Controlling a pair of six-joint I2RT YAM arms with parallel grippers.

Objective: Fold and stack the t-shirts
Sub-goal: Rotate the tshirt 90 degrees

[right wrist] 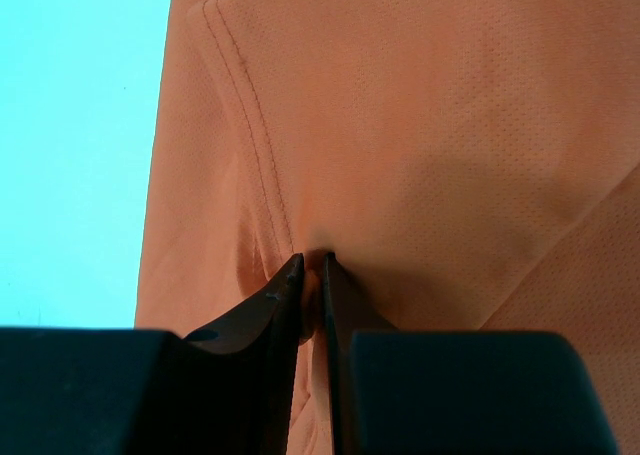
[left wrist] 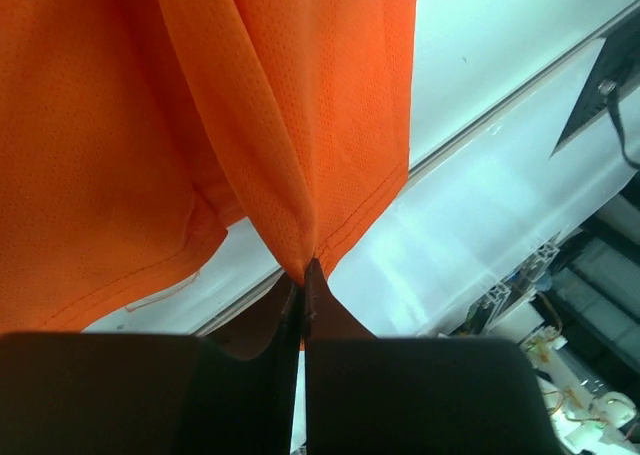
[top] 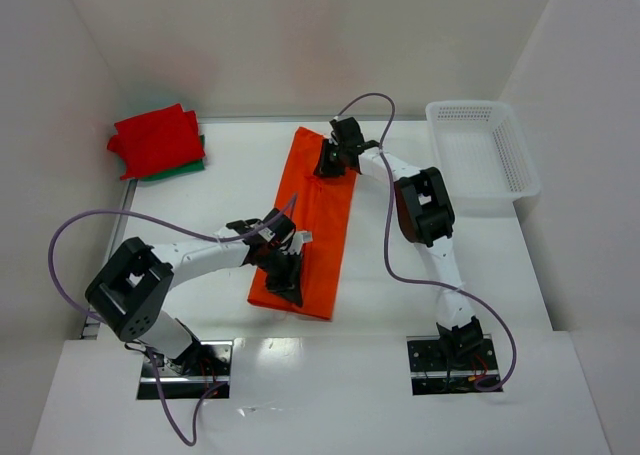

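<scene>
At table centre, a bright orange cloth t-shirt (top: 322,225) lies as a long strip, open white tabletop (top: 480,265) on both sides; left gripper (top: 286,278) pinches its near left edge, right gripper (top: 330,163) its far end.

Plain white walls (top: 300,35) are enclosing the white surface (top: 500,265) on three sides, and even light is falling across it.
</scene>
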